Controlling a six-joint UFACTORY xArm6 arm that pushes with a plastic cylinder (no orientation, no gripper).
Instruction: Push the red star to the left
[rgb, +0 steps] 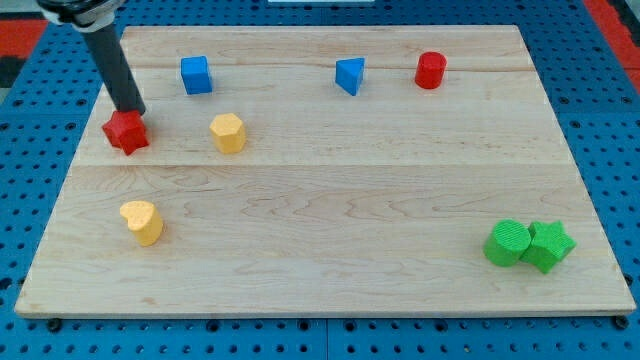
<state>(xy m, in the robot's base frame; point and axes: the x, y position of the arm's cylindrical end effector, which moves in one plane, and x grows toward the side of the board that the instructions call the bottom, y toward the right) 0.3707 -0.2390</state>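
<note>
The red star (125, 132) lies near the board's left edge, in the upper part of the view. My tip (132, 110) is at the star's top right side, touching or almost touching it; the dark rod rises from there to the view's top left. A blue cube (196, 75) is up and to the right of the star. A yellow hexagonal block (228, 132) lies just to the star's right.
A yellow heart-shaped block (142, 221) sits at the lower left. A blue triangular block (350, 76) and a red cylinder (430, 70) lie along the top. A green cylinder (508, 243) and a green star (549, 245) touch at the lower right. The wooden board (330, 200) rests on a blue pegboard.
</note>
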